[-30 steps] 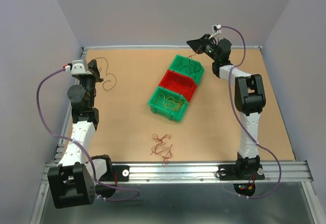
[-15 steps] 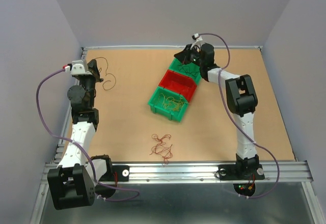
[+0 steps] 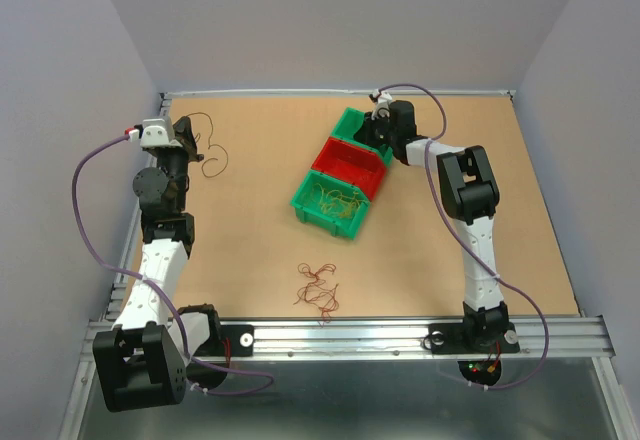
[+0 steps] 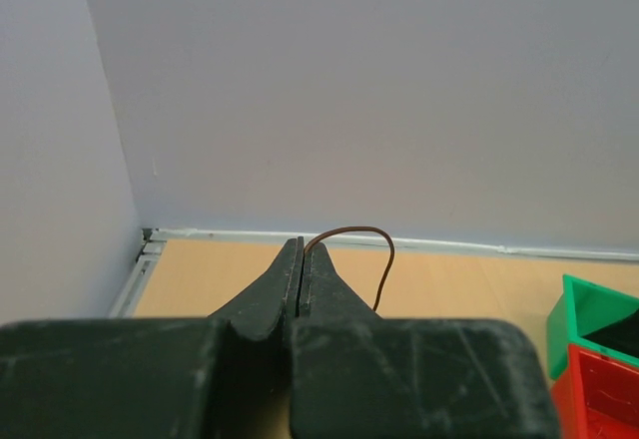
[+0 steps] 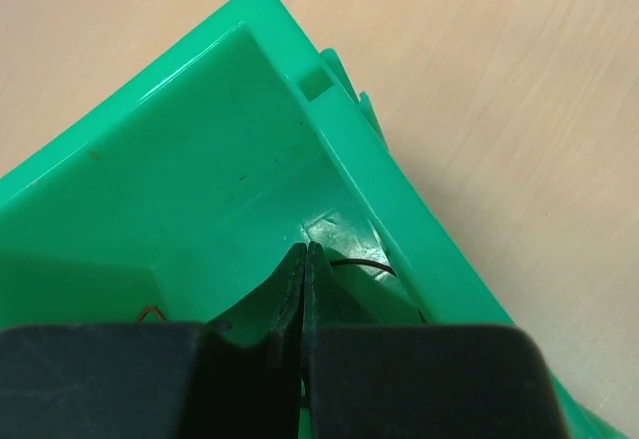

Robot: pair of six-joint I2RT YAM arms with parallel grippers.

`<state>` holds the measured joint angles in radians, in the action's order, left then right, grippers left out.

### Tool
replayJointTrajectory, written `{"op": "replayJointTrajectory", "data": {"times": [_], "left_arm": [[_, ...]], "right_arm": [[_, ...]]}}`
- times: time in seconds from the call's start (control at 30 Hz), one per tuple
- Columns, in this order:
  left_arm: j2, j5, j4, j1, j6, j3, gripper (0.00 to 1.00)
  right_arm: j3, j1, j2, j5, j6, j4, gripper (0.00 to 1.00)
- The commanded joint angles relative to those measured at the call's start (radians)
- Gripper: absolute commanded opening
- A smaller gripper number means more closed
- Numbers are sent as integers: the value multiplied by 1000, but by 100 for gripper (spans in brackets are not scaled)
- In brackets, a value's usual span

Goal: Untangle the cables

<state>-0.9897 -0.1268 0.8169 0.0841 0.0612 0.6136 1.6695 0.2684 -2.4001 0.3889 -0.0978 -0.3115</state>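
On the tan table (image 3: 250, 240), nearer the arm bases than the red plastic bin (image 3: 345, 160): a red-brown wiry cable clump (image 3: 318, 288). It lies loose, well apart from both pincers.

Touching the red bin's near side: the near green plastic bin (image 3: 297, 201), with a yellow-orange cable tangle (image 3: 333, 200) inside. The red bin looks empty from above.

Touching the red bin's far side: the far green plastic bin (image 3: 351, 116), with the right gripper (image 3: 374, 132) dipped into it. In the right wrist view its jaws are pressed together, tips low by the bin's inner corner. A thin dark strand (image 5: 361, 263) lies just beside the tips, on the bin-wall side. Whether it is pinched can't be told. A small reddish wire loop (image 5: 150, 311) peeks out on the other side of the fingers. The top view shows none of this, since the wrist covers it.

Far to the left of the red bin, by the table's left edge: the left gripper (image 3: 190, 135), jaws together and clamped on a thin dark-brown cable (image 4: 354, 227). In the left wrist view the cable leaves the fingertips, arcs up and over toward the red bin's side, then drops behind the finger.

Only the top view shows the rest of that cable. It loops from the gripper toward the red bin, staying near the gripper. Whether it touches the table can't be told. The left wrist view catches only corners of the far green bin and the red bin at its right edge.
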Motion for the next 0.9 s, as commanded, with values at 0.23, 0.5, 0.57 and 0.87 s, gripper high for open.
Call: {"op": "replayJointTrajectory", "data": {"times": [0.23,0.5,0.57,0.87], "left_arm": [[9,-25,44,-26,-31,-2,0],[5,-5,44,-58,-57,-5,0],[6,9,42,-63,-57,-5,0],[10,33,41,-76,-90,-9,0]], "right_arm": [[162,-20,-53,-60,21,351,4],[168,-18,-85,-58,43,440,7],[205,-6,-109,-13,70,527,10],[76,130,-44,-300,153,526,0]]}}
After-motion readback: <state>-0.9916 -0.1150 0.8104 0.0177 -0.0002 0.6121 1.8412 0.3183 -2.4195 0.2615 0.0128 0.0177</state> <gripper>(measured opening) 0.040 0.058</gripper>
